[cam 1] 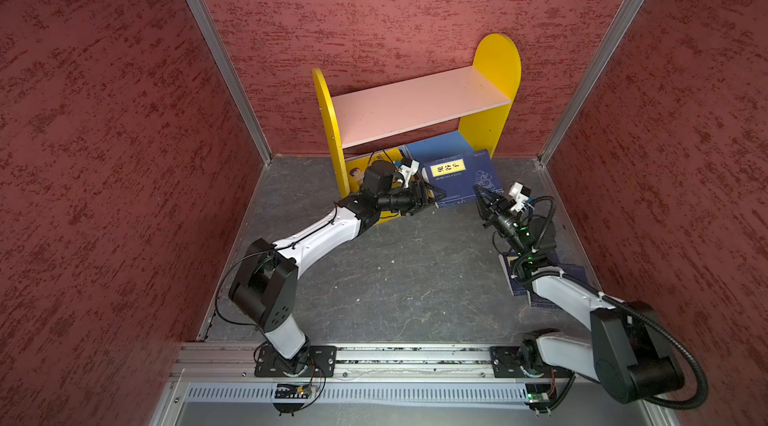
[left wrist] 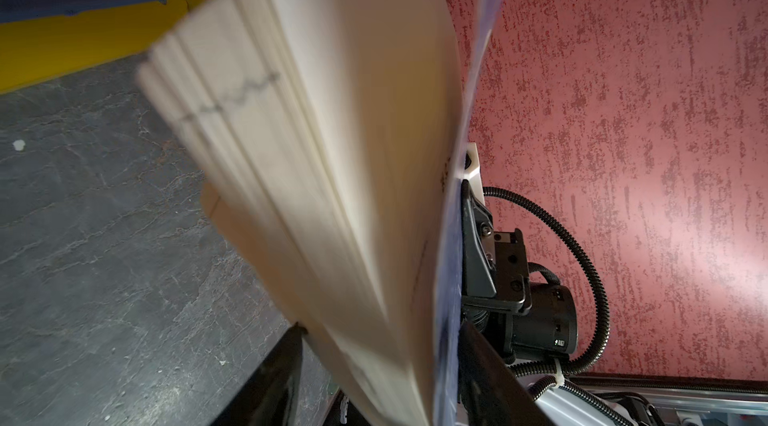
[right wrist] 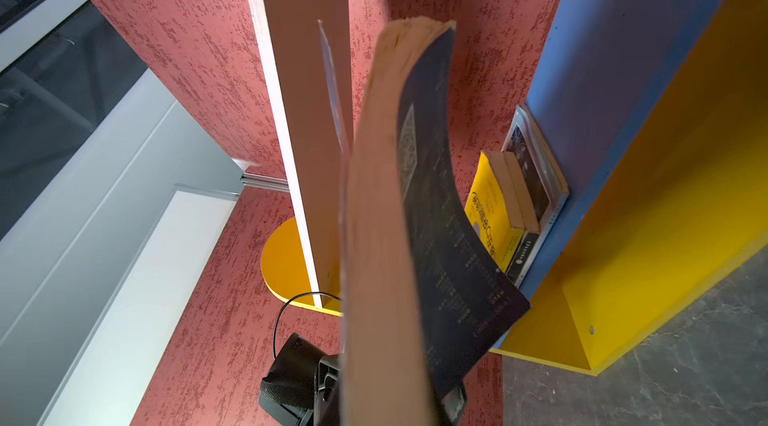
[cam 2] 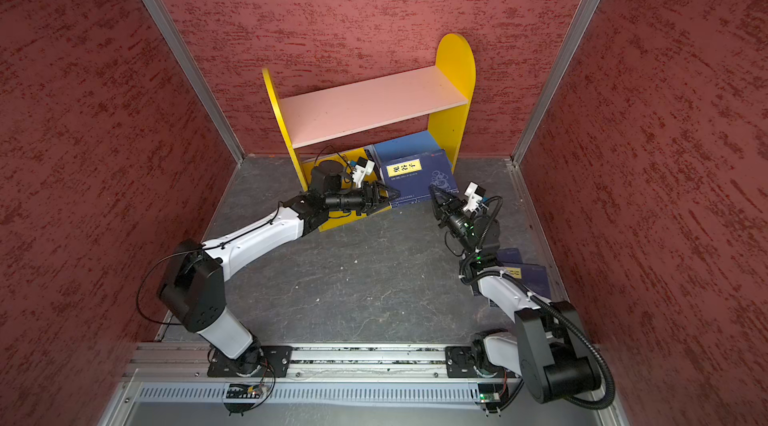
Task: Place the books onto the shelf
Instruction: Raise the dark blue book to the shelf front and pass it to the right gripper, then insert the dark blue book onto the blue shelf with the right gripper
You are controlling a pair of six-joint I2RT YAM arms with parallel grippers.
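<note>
The right gripper [cam 1: 482, 197] is clamped on the near right corner of a navy book [cam 1: 457, 178], which hangs tilted in front of the shelf's lower tier. The left gripper [cam 1: 432, 195] straddles the book's opposite edge. In the left wrist view its fingers [left wrist: 478, 361] flank the fanned pages, though the blur leaves it unclear whether they press yet.

The book's far edge lies over the front edge of the blue lower board [cam 1: 440, 143] of the shelf [cam 1: 496, 70], with blue showing beyond it toward the right side panel. At the board's left end a yellow book [cam 1: 356, 175] tops a flat stack. A wide stretch of dark table [cam 1: 395, 270] lies between the arms. Two more navy books [cam 2: 528, 274] lie under the right arm, near the table's right edge
</note>
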